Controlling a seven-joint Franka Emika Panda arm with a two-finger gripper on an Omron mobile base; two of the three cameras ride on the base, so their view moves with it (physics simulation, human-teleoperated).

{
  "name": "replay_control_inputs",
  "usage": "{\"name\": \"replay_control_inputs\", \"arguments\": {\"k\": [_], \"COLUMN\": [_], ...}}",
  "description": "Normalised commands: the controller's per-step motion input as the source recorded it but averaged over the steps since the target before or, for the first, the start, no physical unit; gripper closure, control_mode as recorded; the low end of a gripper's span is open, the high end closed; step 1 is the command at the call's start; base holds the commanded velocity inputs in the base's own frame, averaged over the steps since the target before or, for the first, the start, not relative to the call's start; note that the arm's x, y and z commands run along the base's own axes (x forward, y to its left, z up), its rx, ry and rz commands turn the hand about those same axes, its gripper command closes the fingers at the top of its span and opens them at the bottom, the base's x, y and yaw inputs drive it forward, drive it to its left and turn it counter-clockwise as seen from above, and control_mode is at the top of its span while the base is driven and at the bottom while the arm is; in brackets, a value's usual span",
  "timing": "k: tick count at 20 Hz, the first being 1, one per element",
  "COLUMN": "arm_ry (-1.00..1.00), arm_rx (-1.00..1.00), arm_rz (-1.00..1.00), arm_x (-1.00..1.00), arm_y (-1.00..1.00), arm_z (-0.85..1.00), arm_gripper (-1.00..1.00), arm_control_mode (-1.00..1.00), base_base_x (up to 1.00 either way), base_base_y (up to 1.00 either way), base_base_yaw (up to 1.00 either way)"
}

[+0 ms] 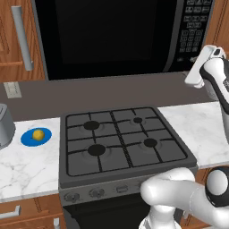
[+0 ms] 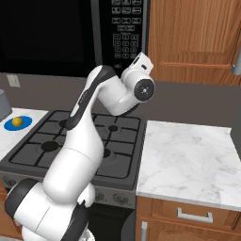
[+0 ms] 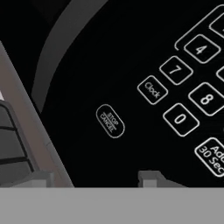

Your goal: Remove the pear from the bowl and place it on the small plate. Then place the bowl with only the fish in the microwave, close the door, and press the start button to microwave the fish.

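Observation:
The microwave's keypad [image 3: 183, 83] is close in front of my gripper [image 3: 94, 180]. The Stop/Cancel key [image 3: 110, 121] lies just ahead of it, with number keys to the right. One fingertip [image 3: 151, 178] rises well off centre and nothing sits between the jaws, so the gripper is open. I cannot make out the start button. The glossy black door [image 1: 107, 36] is shut, hiding the bowl and the fish. The yellow pear [image 1: 38, 134] rests on the small blue plate [image 1: 27, 139] left of the stove. My hand [image 2: 140, 63] is raised at the keypad's lower edge.
A gas stove [image 1: 120, 138] with black grates lies under the microwave. A grey toaster [image 1: 4, 125] stands at the far left, by the plate. Marble counter [image 2: 188, 160] stretches to the right of the stove. Wooden cabinets [image 2: 193, 37] flank the microwave.

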Motion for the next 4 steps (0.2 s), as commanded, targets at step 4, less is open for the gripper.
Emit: {"name": "replay_control_inputs", "arguments": {"k": [4], "arm_ry": [0.0], "arm_rx": [0.0], "arm_rz": [0.0], "arm_x": [0.06], "arm_y": [-0.1], "arm_z": [-0.08], "arm_gripper": [-1.0], "arm_control_mode": [-1.0], "base_base_x": [0.0], "base_base_y": [0.0], "base_base_yaw": [0.0]}}
